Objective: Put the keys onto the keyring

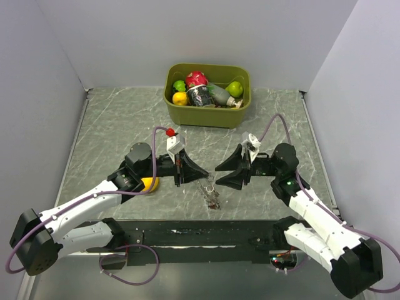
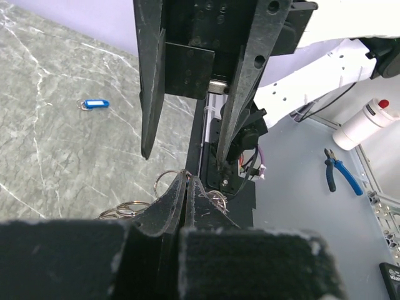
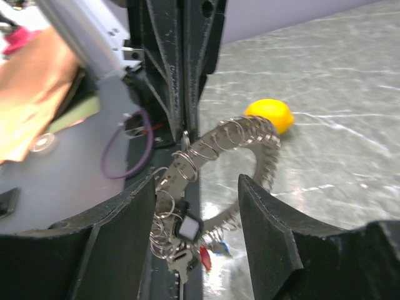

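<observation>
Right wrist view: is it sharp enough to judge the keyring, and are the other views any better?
Right wrist view: soft throughout, keyring and lemon smeared, left edge unreadable. Left wrist view: sharper, blue key crisp, the dark left hand filling the foreground. Top external view: evenly lit, sharp, no glare, but the keyring is tiny.

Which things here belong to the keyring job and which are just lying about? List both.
Job: keyring, gripped by the left end effector; keys hanging from it; loose blue key; right end effector, open.
Lying about: lemon; green bin of fruit and packets; blue pliers.
</observation>
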Controlling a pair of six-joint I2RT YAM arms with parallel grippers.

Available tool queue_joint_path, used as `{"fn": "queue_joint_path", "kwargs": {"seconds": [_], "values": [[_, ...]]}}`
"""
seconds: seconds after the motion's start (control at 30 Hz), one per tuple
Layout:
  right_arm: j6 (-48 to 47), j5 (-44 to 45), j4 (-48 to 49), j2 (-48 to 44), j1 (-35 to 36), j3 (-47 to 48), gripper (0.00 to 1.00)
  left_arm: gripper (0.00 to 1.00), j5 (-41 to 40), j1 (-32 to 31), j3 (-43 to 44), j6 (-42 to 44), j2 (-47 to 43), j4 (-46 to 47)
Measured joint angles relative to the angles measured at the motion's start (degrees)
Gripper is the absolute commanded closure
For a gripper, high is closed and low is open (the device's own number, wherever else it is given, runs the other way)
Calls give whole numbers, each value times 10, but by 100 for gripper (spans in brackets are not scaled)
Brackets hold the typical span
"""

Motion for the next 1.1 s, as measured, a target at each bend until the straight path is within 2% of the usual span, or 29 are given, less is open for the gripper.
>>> {"fn": "queue_joint_path", "kwargs": {"seconds": [0.3,0.67,1.0,1.03,1.1], "values": [[47,-46,60,35,0,0,47,99,3,0,6,0,-1,2],[52,-47,63,63,18,0,59,99,5,0,11,0,-1,2],[70,-38,80,67,30,0,82,99,8,0,13,0,-1,2],[71,-37,82,67,30,0,88,99,8,0,13,0,-1,2],[75,-32,84,66,30,0,95,99,9,0,13,0,-1,2]]}}
